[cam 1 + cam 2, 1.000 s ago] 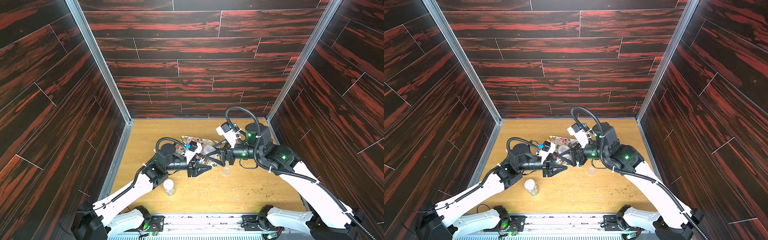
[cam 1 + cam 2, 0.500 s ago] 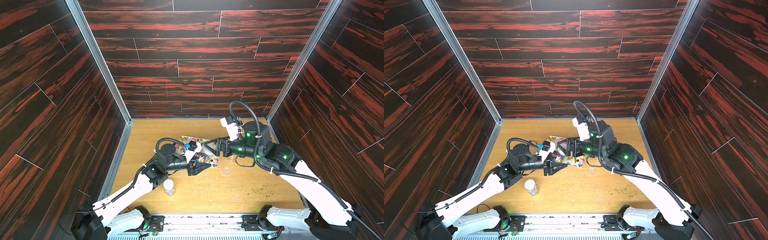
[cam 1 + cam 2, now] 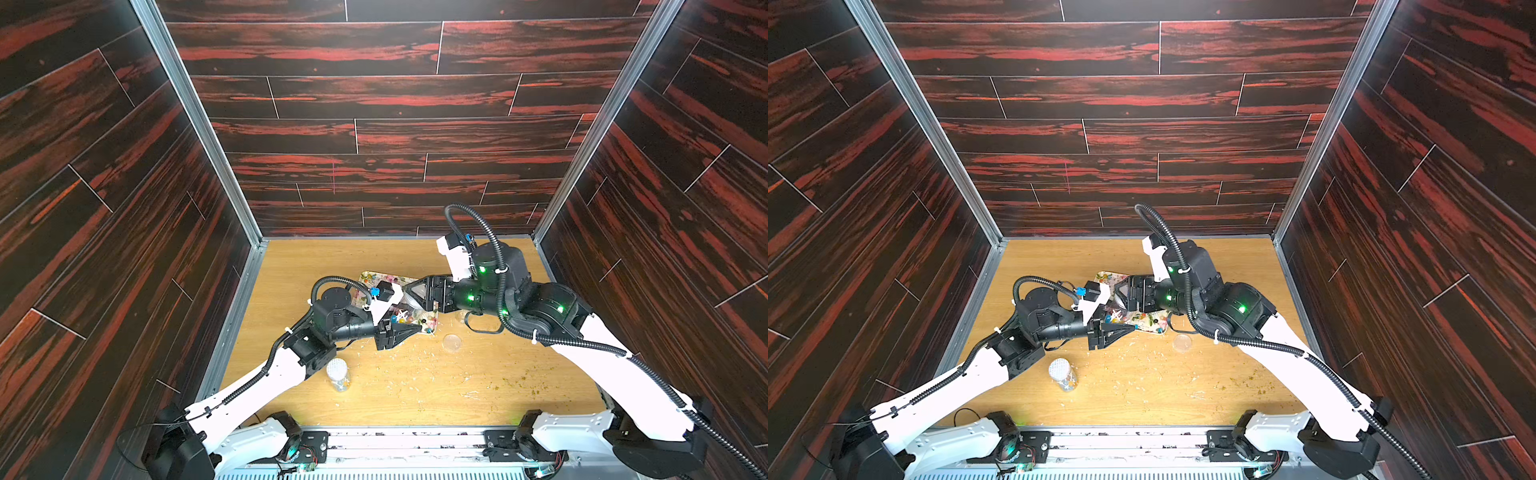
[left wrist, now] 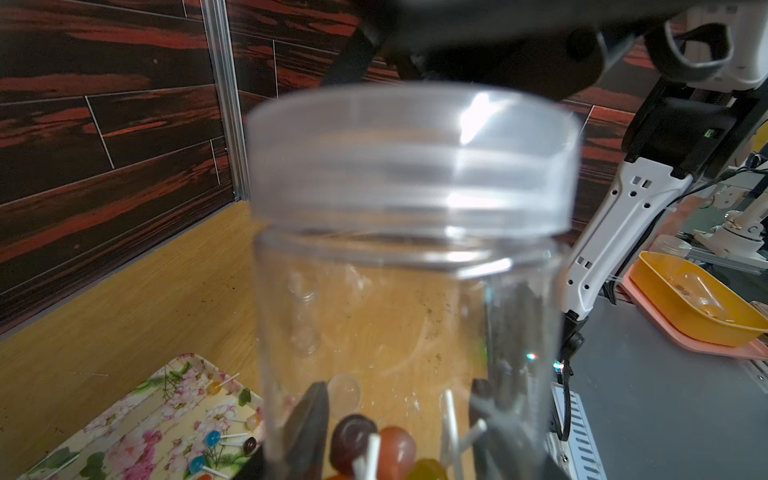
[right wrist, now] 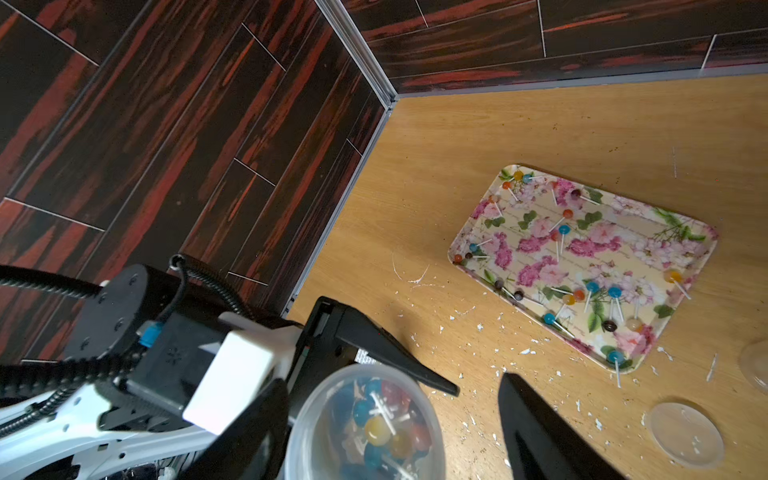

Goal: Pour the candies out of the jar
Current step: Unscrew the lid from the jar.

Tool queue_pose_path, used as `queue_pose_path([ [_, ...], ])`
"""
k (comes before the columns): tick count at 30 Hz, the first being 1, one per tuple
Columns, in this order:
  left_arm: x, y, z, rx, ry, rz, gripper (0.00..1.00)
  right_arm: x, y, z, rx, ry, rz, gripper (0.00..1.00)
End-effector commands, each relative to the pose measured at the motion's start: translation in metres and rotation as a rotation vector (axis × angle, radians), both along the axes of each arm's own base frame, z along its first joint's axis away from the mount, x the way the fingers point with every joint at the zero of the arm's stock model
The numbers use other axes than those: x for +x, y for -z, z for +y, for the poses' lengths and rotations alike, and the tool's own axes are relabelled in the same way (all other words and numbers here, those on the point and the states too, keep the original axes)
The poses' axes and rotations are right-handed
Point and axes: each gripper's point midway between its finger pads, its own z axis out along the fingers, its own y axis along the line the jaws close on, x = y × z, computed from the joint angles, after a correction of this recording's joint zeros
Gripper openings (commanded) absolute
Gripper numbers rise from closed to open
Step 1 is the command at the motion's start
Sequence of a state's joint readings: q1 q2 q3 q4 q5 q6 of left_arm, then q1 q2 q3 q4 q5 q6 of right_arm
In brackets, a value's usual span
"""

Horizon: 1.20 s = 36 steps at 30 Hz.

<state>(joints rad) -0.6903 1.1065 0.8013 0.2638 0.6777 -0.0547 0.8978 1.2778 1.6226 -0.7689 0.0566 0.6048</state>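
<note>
tray (image 5: 665, 249) = cream w/ pink roses + green leaves. candies (image 5: 592, 286) on it: blue, orange, red, yellow, dark brown, all w/ white sticks. jar (image 4: 395, 311) is clear plastic, same colours showing thru. table (image 5: 519, 124) light honey woodgrain w/ whitish flecks (image 5: 467, 311). walls (image 3: 374, 95) v dark planks w/ red streaks. bin (image 4: 698, 307) is bright yellow tbh.

Dark red-streaked plank walls (image 3: 374, 95), aluminium corner posts (image 3: 199, 124), pale wooden tabletop (image 3: 415, 395)
</note>
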Motion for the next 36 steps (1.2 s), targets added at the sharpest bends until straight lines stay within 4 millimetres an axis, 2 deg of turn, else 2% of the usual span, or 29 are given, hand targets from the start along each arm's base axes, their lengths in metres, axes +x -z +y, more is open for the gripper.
queue_pose_path([
  [1, 0.001, -0.015, -0.001, -0.038, -0.001, -0.061, 0.44, -0.002, 0.003, 0.003, -0.020, 0.000, 0.022, 0.81],
  [9, 0.002, -0.017, -0.001, -0.042, -0.006, -0.068, 0.44, -0.001, 0.008, 0.007, -0.041, -0.013, 0.027, 0.78],
  [15, 0.001, -0.020, 0.000, -0.051, -0.006, -0.072, 0.44, -0.003, 0.003, 0.005, -0.045, -0.033, -0.011, 0.58],
  [22, -0.008, -0.034, 0.006, -0.081, 0.002, -0.085, 0.44, -0.015, -0.024, -0.001, -0.016, -0.127, -0.174, 0.45],
  [30, -0.017, -0.048, 0.011, -0.124, 0.016, -0.084, 0.44, -0.045, -0.051, 0.002, -0.004, -0.350, -0.389, 0.44],
  [36, -0.022, -0.054, 0.012, -0.143, 0.030, -0.083, 0.44, -0.044, -0.056, -0.006, -0.083, -0.411, -0.507, 0.44],
])
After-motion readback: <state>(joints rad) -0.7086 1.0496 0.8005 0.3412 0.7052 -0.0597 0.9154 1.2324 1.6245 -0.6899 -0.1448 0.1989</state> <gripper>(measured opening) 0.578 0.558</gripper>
